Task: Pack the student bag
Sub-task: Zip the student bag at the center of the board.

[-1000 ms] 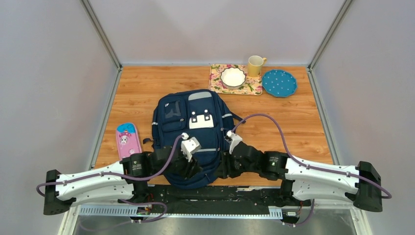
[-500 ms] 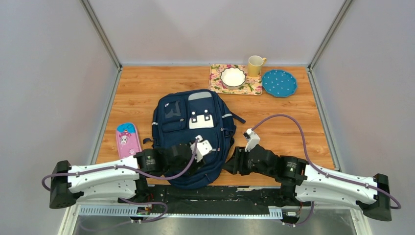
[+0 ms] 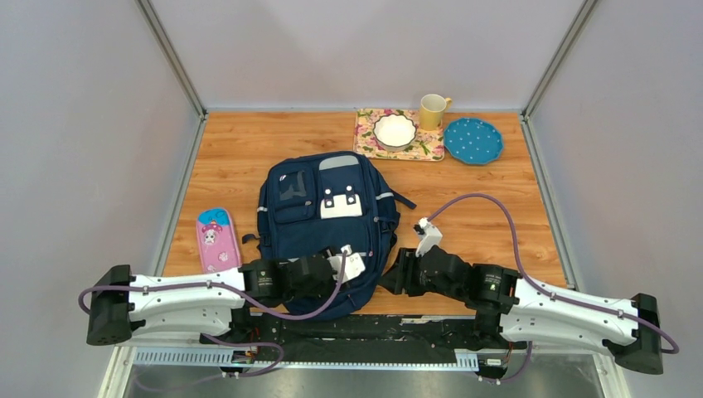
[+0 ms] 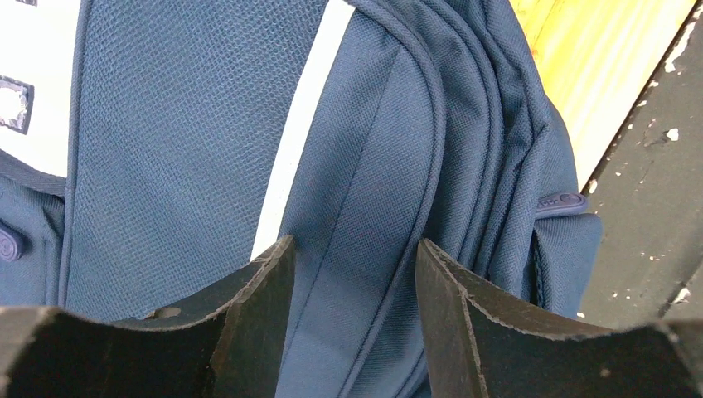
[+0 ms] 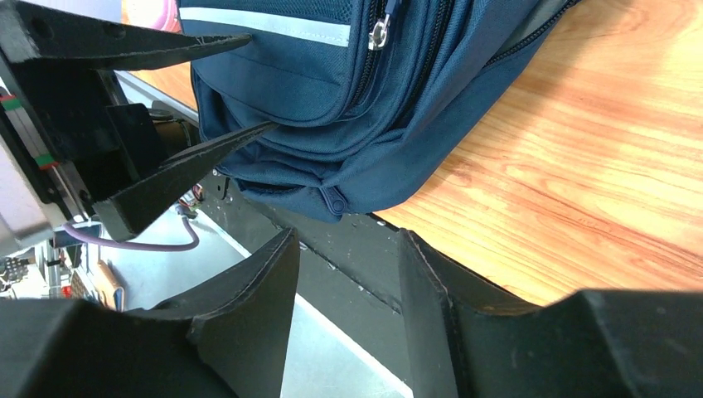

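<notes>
The navy blue student bag (image 3: 319, 217) lies flat in the middle of the wooden table, front pockets and white patch facing up. My left gripper (image 3: 365, 275) is open at the bag's near right corner. In the left wrist view its jaws (image 4: 352, 265) stand apart with the bag's fabric (image 4: 365, 182) between them. The right wrist view shows the left fingers (image 5: 191, 162) spread around the bag's bottom edge (image 5: 332, 108). My right gripper (image 3: 392, 278) is open and empty just right of that corner, jaws (image 5: 344, 253) apart above the table's front edge.
A pink pencil case (image 3: 215, 237) lies left of the bag. At the back right are a floral mat (image 3: 365, 137) with a white bowl (image 3: 395, 130), a yellow mug (image 3: 432, 110) and a blue dotted plate (image 3: 472, 140). A black rail (image 5: 365, 249) runs along the front edge.
My left gripper has moved down to the bag's near right corner. My right gripper drew back rightwards off the bag and then slowed down.
</notes>
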Controlling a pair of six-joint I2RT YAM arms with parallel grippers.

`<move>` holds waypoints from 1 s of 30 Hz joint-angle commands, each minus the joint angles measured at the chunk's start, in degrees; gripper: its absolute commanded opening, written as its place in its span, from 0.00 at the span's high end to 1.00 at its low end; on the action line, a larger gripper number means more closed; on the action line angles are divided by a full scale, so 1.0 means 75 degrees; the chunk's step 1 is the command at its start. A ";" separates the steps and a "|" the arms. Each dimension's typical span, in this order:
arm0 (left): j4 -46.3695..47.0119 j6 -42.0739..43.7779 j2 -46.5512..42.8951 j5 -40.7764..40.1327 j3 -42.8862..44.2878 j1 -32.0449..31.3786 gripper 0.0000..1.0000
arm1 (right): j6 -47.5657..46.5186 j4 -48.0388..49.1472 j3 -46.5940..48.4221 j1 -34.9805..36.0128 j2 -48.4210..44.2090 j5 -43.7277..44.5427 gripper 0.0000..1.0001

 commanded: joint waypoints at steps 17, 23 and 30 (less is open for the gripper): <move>0.2976 0.1324 0.0910 -0.3843 -0.0957 -0.1651 0.68 | 0.0081 0.0236 -0.0020 0.0007 0.0259 0.0206 0.50; 0.2908 0.1581 0.0793 -0.4160 -0.0524 -0.1651 1.00 | 0.0128 0.0423 -0.0149 0.0007 0.0329 -0.0039 0.50; 0.2276 0.1395 0.0079 -0.3997 0.0096 -0.1651 1.00 | -0.0200 0.1279 -0.0185 0.0007 0.0727 -0.0743 0.50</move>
